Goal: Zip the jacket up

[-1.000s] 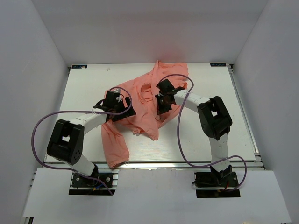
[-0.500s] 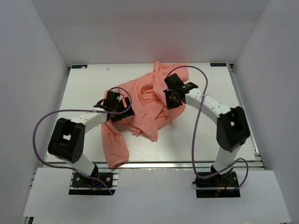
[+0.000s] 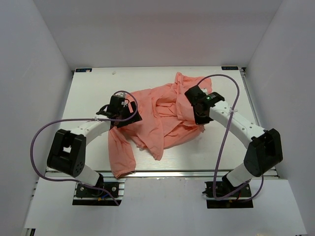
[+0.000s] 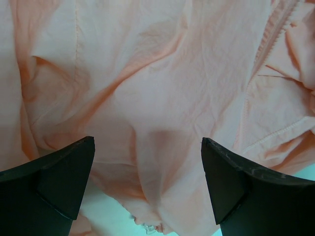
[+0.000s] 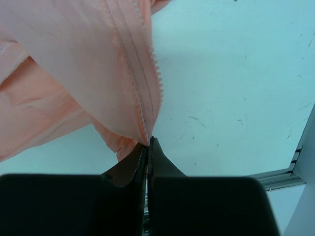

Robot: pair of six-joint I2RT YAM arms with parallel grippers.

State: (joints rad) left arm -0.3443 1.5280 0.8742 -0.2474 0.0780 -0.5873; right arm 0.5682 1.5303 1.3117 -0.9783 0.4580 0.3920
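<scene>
The left gripper (image 4: 147, 183) hovered with jaws wide apart over the salmon-pink, thin, wrinkled fabric jacket (image 3: 157, 120), which lay crumpled across the middle of the white table (image 3: 93, 86). The right gripper (image 5: 147, 143) was pinched tight on the jacket's zipper-tooth edge (image 5: 147, 93). That tip-only hold could slip under further pulling. Since a second before, the right gripper had swung rightward, dragging the fabric wider.

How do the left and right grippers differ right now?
The left gripper is wide open; the right gripper is shut. The left holds nothing and only faces the jacket; the right pinches it by its zipper edge. Both are at the jacket, on opposite sides.
</scene>
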